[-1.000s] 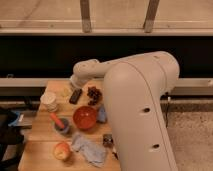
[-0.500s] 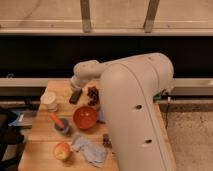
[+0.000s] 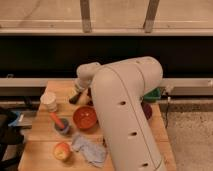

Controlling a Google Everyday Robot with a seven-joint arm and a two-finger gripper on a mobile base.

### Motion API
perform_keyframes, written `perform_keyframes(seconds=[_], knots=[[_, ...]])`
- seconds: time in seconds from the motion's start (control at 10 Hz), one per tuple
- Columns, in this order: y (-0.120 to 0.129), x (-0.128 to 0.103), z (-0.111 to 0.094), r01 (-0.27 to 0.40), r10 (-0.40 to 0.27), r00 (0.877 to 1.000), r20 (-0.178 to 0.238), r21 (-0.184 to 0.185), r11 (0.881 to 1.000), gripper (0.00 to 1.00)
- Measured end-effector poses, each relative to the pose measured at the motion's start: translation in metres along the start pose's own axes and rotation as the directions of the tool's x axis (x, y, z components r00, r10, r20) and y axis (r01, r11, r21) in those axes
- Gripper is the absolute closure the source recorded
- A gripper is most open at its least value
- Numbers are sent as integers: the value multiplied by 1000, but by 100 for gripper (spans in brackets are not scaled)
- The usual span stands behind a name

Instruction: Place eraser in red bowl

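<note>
One arm (image 3: 125,115), jaws at eraser (image 3: 74,98), behind red bowl (image 3: 85,117), wood tbl (image 3: 36,151).

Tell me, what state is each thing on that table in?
red bowl: upright, empty.
eraser: behind the red bowl, not in it.
gripper: down low, right by the eraser.
white cup: upright.
cloth: crumpled.
small grey bowl: holds an orange utensil.

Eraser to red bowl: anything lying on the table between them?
Nothing: in the camera view only a strip of bare wooden table separates the eraser from the red bowl. The gripper is at the eraser.
</note>
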Motion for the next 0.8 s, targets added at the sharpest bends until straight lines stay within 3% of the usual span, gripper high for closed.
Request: perform_keyframes(seconds=[0.3,0.6,0.8], knots=[[3,-12,15,7,-7,1000,-15,1,1000,25],[1,-10,28,2,-2,999,-47,6,1000,25],[4,-8,38,25,-18,993,-119,56,998,25]])
